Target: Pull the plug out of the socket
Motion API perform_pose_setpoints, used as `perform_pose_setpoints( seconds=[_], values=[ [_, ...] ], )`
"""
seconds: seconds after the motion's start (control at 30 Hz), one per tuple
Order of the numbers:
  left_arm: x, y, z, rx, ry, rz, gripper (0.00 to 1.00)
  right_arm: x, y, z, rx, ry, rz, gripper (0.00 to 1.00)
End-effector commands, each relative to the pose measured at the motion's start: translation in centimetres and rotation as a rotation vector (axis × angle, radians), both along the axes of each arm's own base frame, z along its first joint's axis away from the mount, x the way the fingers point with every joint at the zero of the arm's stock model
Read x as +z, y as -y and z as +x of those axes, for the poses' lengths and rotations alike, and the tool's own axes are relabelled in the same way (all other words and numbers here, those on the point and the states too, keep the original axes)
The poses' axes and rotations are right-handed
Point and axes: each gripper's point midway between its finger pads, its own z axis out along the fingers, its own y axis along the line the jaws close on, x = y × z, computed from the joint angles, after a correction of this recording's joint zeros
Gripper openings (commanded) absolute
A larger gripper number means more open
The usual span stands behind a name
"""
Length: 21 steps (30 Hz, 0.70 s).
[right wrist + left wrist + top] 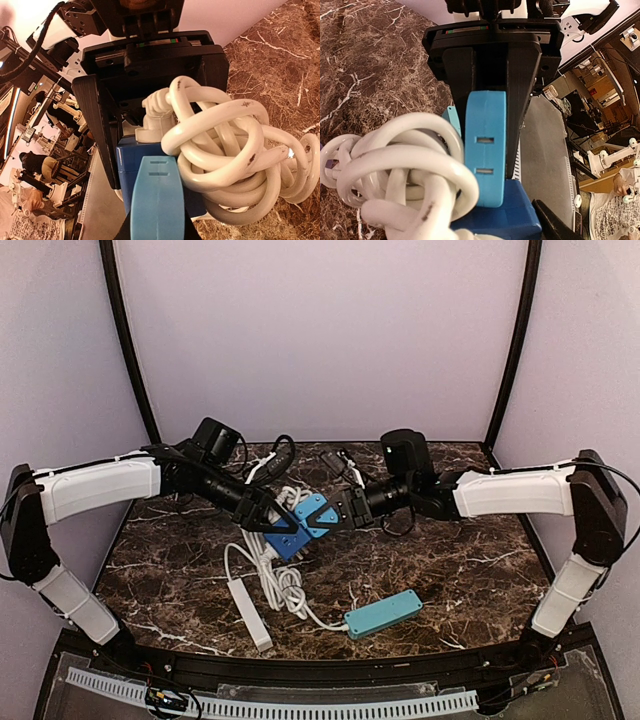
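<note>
Blue socket (288, 543) pinched by left gripper (272, 523), pale plug (316, 510) by right gripper (336, 511), mid-frame overhead; left wrist view: fingers (459, 75) clamp the darker blue socket; right wrist view: plug butts the socket beside white cable (225, 145), so the pull apparently not yet done.

Both arms (100, 488) wear white shells, black joints, black cables, black fingers (465, 70).

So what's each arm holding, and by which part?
Right fingers clamp the light blue piece by its two sides; left fingers grip the darker blue cube by opposite sides.
</note>
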Motion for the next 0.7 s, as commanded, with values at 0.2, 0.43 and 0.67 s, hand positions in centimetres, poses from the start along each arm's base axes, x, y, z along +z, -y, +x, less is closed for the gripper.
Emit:
perform_pose_setpoints(
  seconds=[0.2,0.43,0.67],
  values=[
    [2.1,-0.9,0.2,0.015,0.071,-0.021,0.48,1.8,1.2,3.1,-0.166,0.092,-0.063,0.0],
    [2.2,-1.0,0.1,0.015,0.076,-0.022,0.48,-1.9,2.3,6.2,-0.345,0.082,-0.239,0.0],
    [2.2,-1.0,0.1,0.015,0.078,-0.02,0.48,-2.9,2.6,6.6,-0.35,0.076,-0.281,0.0]
  ],
)
